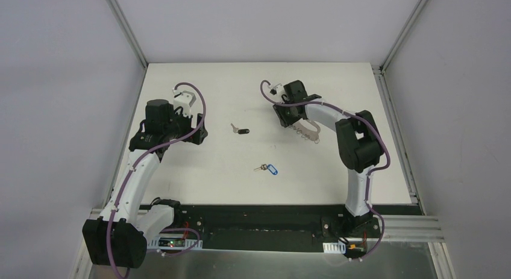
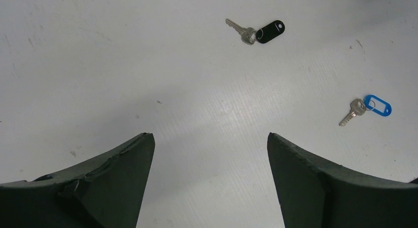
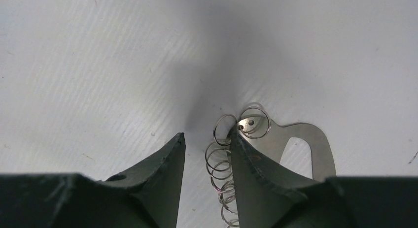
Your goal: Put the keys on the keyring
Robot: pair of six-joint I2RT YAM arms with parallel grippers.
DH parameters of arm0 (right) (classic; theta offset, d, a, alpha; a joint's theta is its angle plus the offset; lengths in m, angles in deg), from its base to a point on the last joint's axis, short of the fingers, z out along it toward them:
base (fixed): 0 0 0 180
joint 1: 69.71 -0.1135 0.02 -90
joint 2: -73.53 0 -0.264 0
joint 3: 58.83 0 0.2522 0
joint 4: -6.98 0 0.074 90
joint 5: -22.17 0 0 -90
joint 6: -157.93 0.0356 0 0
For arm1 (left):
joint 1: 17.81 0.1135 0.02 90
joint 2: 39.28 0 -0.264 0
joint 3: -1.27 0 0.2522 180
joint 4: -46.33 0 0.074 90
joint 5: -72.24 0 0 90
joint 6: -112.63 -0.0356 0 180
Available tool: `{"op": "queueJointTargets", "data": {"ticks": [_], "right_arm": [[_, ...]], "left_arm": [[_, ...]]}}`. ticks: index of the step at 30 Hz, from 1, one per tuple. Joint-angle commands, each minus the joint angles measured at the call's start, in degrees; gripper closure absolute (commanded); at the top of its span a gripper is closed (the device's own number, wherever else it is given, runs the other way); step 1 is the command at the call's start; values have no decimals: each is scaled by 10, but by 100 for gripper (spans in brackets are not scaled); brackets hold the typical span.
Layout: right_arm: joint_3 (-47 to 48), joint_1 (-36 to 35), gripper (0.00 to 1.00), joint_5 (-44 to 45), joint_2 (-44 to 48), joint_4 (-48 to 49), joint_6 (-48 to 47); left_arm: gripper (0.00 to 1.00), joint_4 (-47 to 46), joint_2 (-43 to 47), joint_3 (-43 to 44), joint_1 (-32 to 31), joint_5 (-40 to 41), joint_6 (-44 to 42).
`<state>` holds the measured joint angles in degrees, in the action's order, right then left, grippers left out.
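The black-headed key (image 1: 241,131) lies at the table's middle, and the blue-tagged key (image 1: 269,169) lies nearer the front. Both show in the left wrist view, the black one (image 2: 261,32) far ahead and the blue one (image 2: 370,107) to the right. My left gripper (image 1: 197,130) is open and empty, left of the black key, with bare table between its fingers (image 2: 123,179). The silvery keyring (image 1: 308,132) lies at the right. My right gripper (image 1: 285,117) is down over it, jaws narrowly apart. Several wire rings (image 3: 220,161) lie between the fingers, and the right finger (image 3: 256,169) covers part of the metal loop (image 3: 321,146).
A white table (image 1: 199,182) bears everything, with grey walls and metal frame rails on three sides. The black base rail (image 1: 253,222) with both arm mounts runs along the near edge.
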<state>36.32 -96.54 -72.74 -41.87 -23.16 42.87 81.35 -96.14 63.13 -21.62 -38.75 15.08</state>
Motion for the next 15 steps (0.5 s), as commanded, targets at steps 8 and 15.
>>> {"op": "queueJointTargets", "data": {"ticks": [8, 15], "right_arm": [[4, -24, 62, 88, 12, 29, -58], [-1, -32, 71, 107, 7, 35, -79]], "left_arm": [[14, -18, 16, -4, -5, -15, -12], [14, -18, 14, -4, -5, -17, -13]]}}
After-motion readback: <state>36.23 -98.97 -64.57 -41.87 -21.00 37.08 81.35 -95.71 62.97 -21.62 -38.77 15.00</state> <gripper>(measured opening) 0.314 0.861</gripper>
